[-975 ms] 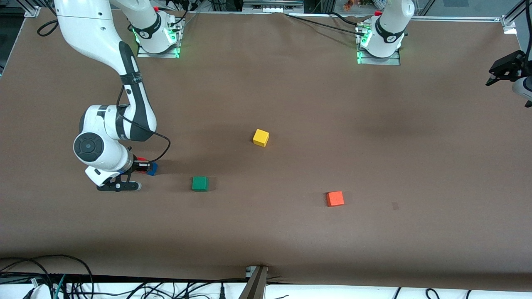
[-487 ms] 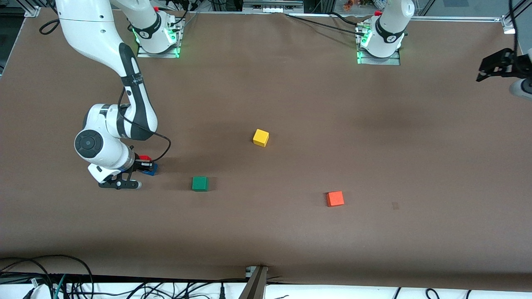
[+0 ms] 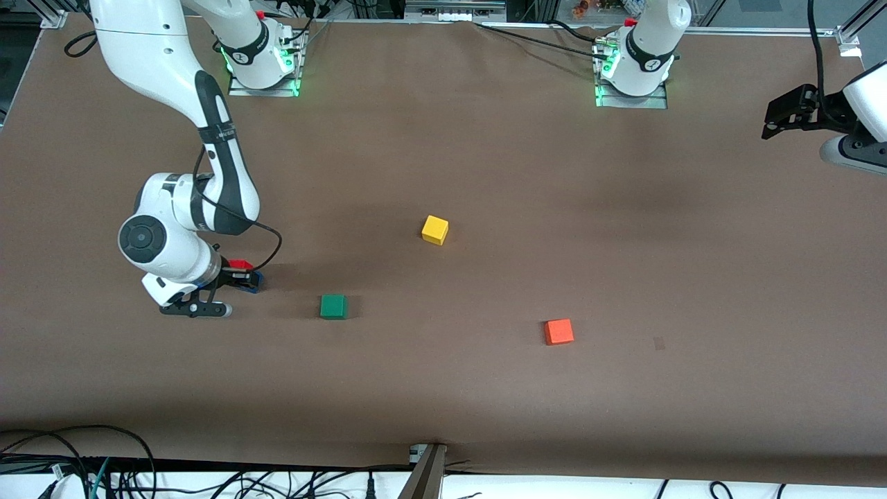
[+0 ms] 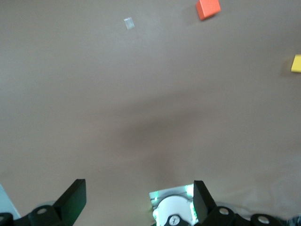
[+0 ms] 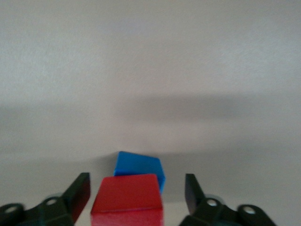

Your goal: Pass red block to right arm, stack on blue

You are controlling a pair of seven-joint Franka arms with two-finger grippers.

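Landmark: the green cube (image 3: 333, 306) is taken as reference for all places.
Orange cube (image 3: 558, 331): seen slightly nearer the front camera than the green cube, well apart from it toward the left arm's end of the table.
Right gripper (image 5: 137, 195): placed just beside the green cube's level toward the right arm's end, low at the stack; its fingers are spread clear of the red block's sides, gripping nothing.
Red block (image 5: 127, 199): found resting on the blue cube (image 5: 140, 167), a little farther from the front camera than the green cube (it looks offset on the blue one, not square).
Stage: the release is judged done; only the withdrawal appears left.
Risk: the red block could be knocked off if a finger (image 5: 75, 195) brushes it on the way out, since the fingers flank it closely; a sideways pull would cause that, a straight rise would be safer.
Second risk: the overhang may let the block tip by itself if the blue cube is nudged.
Yellow cube (image 3: 435, 229): set farther from the front camera than the green cube.
Left gripper (image 4: 136, 200): held high over the table's edge at the left arm's end, fingers wide, empty; that arm is moving inward over the table.
Surface: a plain brown table covering (image 3: 485, 173), matt, lightly creased.
Room: cables along the near edge, frame rails at the corners.
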